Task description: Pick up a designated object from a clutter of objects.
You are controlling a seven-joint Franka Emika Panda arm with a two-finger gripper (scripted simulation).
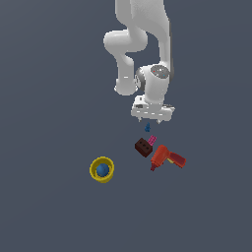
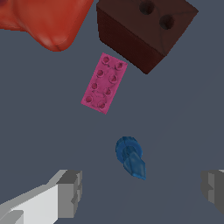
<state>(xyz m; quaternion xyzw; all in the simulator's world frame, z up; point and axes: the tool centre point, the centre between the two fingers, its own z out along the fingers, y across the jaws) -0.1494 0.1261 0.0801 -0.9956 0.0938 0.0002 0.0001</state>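
The jaws stand wide apart, nothing between the fingertips (image 2: 70,192) yet. The gripper (image 1: 152,118) hovers just above the tiny blue piece (image 2: 130,156), which lies between the open fingers, a little off-centre. A good descent centres on it and keeps clear of the pink piece (image 2: 104,83) and dark red-brown block (image 2: 144,30) near it. The drill (image 1: 166,158) lies beyond them; the yellow cup (image 1: 102,170) holding the blue ball (image 1: 102,170) sits well apart on the exterior view's left.

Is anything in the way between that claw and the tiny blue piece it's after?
Nothing visible. The gripper is open, and the tiny blue piece lies on bare floor near its fingers. The pink studded brick and the dark red-brown holed block lie beyond the piece, apart from it.
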